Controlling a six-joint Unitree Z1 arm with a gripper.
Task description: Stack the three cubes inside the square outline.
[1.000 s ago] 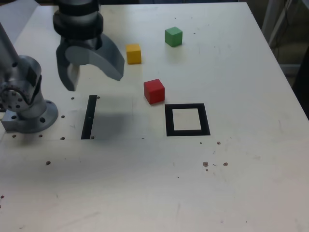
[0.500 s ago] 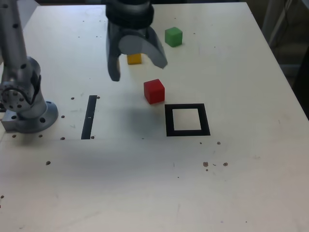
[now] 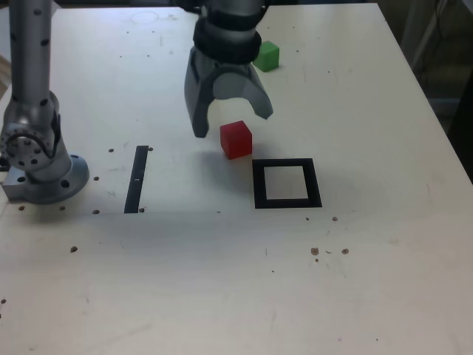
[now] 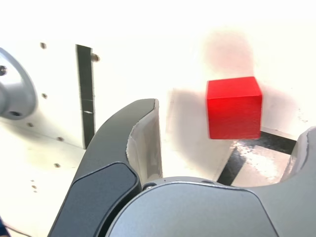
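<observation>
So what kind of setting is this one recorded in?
Probably a lab test bench: a pale tabletop with a taped black square outline, the arm's base bolted to it, and small coloured cubes such as the red cube.

Single grey arm: base [image 3: 41, 174] bolted at exterior view's left, upright link rising out of frame, forearm coming in from top. End effector [image 3: 229, 122] pointing down at table, hovering, touching nothing. Jaws spread wide, empty; one finger [image 3: 198, 111] toward exterior view's left, other finger [image 3: 255, 96] toward right. Wrist view: dark curved finger [image 4: 128, 148] with pale inner pad, second finger only at frame edge.
</observation>
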